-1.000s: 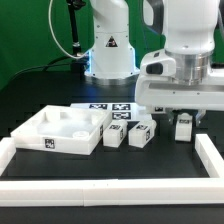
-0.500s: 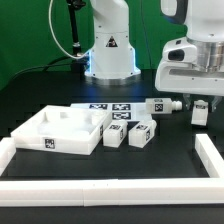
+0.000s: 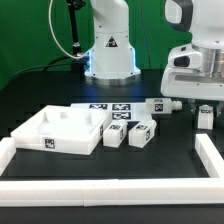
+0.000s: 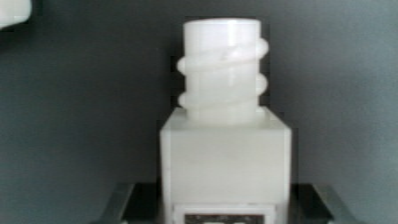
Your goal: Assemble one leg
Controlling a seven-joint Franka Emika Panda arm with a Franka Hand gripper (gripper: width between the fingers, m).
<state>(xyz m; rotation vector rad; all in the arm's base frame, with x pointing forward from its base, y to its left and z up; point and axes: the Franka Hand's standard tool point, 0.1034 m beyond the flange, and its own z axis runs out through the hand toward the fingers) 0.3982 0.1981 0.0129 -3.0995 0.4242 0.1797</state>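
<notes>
The gripper (image 3: pixel 205 110) hangs at the far end of the exterior view's right, closed to the width of one leg (image 3: pixel 205 118), which it holds between its two fingers. In the wrist view the dark fingers (image 4: pixel 135 205) press against opposite flat sides of the leg (image 4: pixel 222 155), near the end that carries the black-and-white tag (image 4: pixel 222 216). The leg's round threaded peg (image 4: pixel 222 70) points level over the dark table (image 4: pixel 71 120). Whether the leg touches the table cannot be told. Just beside the gripper, toward the exterior view's left, a second leg (image 3: pixel 163 105) lies on its side. Further out on that same side and nearer the camera, two more legs (image 3: pixel 140 135) lie next to each other. Behind them lies the marker board (image 3: pixel 100 108). Beyond them, well apart from the gripper, sits the white tray (image 3: pixel 38 135) with its compartments. A low white border (image 3: pixel 210 160) runs along the table below and in front of the gripper.
</notes>
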